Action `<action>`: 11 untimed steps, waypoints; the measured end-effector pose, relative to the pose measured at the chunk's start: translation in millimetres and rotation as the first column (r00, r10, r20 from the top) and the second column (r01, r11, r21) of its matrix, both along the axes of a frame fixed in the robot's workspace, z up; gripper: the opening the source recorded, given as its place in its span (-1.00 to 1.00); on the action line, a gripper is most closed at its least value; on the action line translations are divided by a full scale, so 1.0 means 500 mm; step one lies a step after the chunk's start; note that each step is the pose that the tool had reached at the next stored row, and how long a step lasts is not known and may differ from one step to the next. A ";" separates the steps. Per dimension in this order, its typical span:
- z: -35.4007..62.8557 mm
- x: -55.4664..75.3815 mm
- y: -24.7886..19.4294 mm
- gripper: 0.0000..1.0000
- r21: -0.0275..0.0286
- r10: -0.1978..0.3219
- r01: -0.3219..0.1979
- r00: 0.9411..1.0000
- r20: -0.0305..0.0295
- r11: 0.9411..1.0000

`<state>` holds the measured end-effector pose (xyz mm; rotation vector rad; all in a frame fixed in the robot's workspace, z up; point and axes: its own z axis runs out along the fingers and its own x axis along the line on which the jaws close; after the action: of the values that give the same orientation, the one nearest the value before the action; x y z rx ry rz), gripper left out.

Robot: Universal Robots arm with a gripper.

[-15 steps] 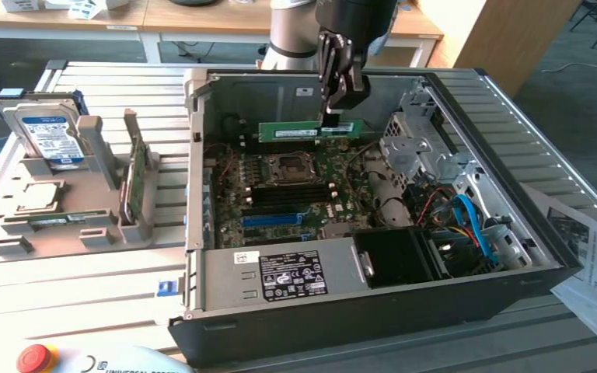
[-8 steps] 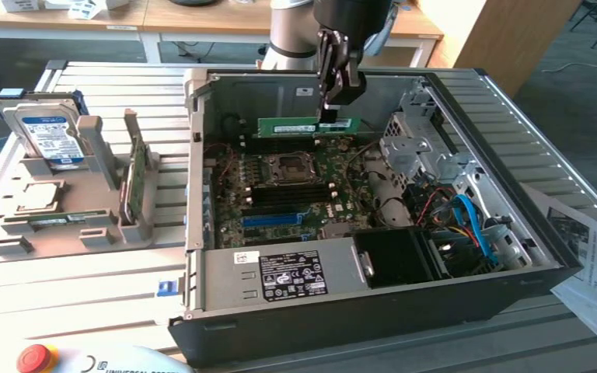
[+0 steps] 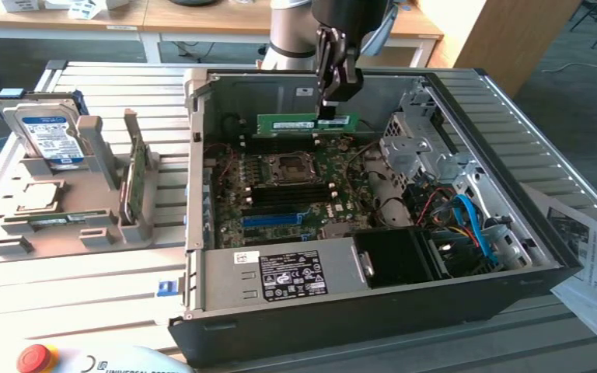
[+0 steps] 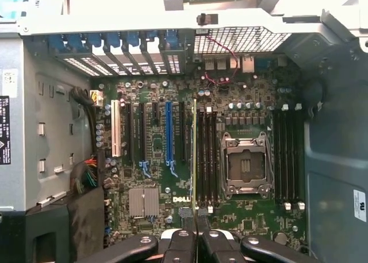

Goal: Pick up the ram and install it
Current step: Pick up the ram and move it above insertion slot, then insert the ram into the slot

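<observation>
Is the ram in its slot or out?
Out, it seems: the tool holds the ram above the slots, not yet seated.

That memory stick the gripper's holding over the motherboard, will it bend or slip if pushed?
The memory stick is probably stiff: it juts sideways from the gripper without sagging. Likely light, since a pinch near one end holds it level. Being thin, it might tilt if pushed off-centre.

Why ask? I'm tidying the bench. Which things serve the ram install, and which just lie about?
In the job:
the ram
the gripper, shut on the ram
memory slots on the motherboard

Lying about:
hard drive
papers
red stop button
</observation>
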<state>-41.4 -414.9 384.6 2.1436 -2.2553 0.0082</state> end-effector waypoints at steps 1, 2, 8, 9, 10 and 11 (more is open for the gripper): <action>0.000 0.000 0.0000 -0.76 0.000 0.000 0.000 1.000 0.000 1.000; 0.000 0.000 0.0008 -0.76 0.000 0.000 0.000 1.000 0.000 1.000; 0.000 0.000 0.0008 -0.76 0.000 0.000 0.000 1.000 0.000 1.000; 0.000 0.000 0.0008 -0.76 0.000 0.000 0.000 1.000 0.000 1.000; 0.000 0.000 0.0008 -0.76 0.000 0.000 0.000 1.000 0.000 1.000; 0.000 0.000 0.0008 -0.76 0.000 0.000 0.000 1.000 0.000 1.000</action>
<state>-41.5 -414.5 384.6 2.1433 -2.2557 0.0081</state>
